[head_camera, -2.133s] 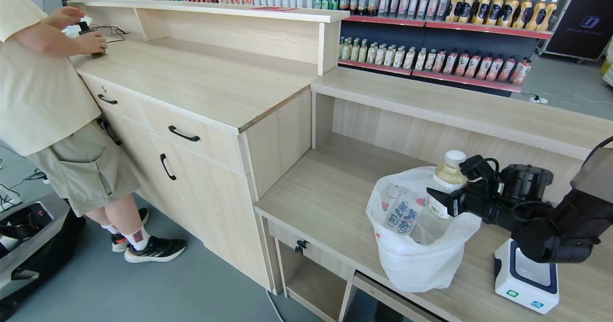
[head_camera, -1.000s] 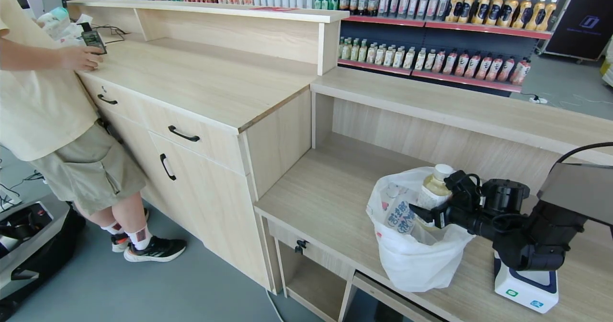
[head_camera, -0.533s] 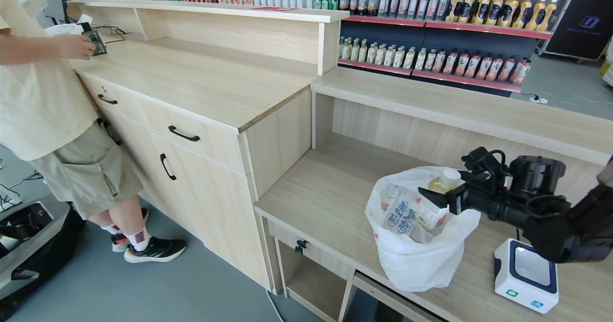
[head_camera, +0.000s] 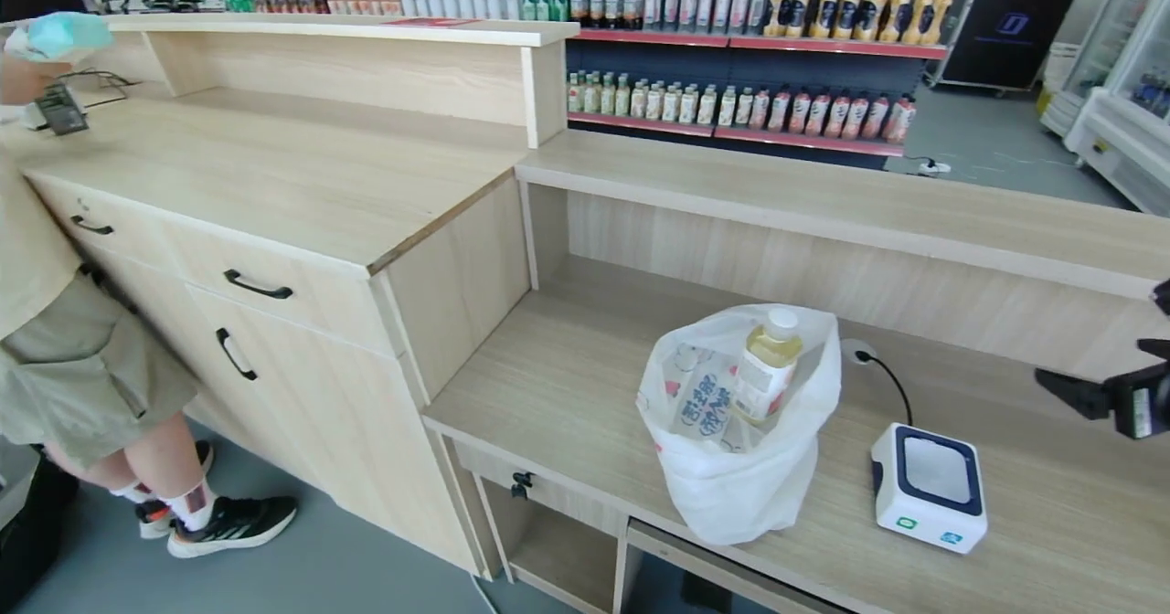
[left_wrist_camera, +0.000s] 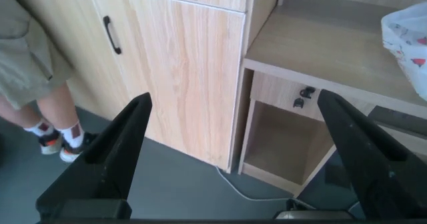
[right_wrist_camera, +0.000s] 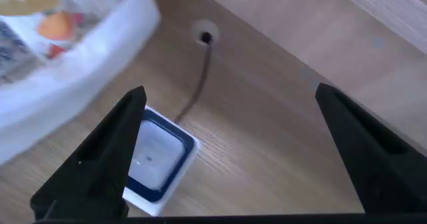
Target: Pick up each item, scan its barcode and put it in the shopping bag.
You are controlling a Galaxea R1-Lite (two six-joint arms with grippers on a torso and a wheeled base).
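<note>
counter (head_camera: 585, 386): pale wood worktop; the shopping bag (head_camera: 731, 495) stands on it, near the front edge.
cabinet (head_camera: 302, 367): taller unit with a drawer and a door, both with black handles; to the robot's left of the shopping bag.
shopping bag: white plastic, upright, mouth open.
left gripper (left_wrist_camera: 235, 97): fingers spread wide, nothing between them; lower than the shopping bag, out before the counter front, well apart from the bag.
right gripper (right_wrist_camera: 230, 91): fingers spread wide, empty; above the counter to the robot's right of the shopping bag, beyond the scanner.
scanner (head_camera: 928, 486): white box, dark-rimmed window facing up; near the shopping bag on its right, not touching.
carton (head_camera: 699, 404): white with blue print; inside the shopping bag.
bottle (head_camera: 766, 367): yellowish drink, white cap; inside the shopping bag, leaning, just beside the carton.
cable (head_camera: 891, 381): black; runs from a counter hole behind the shopping bag's right side to the scanner.
</note>
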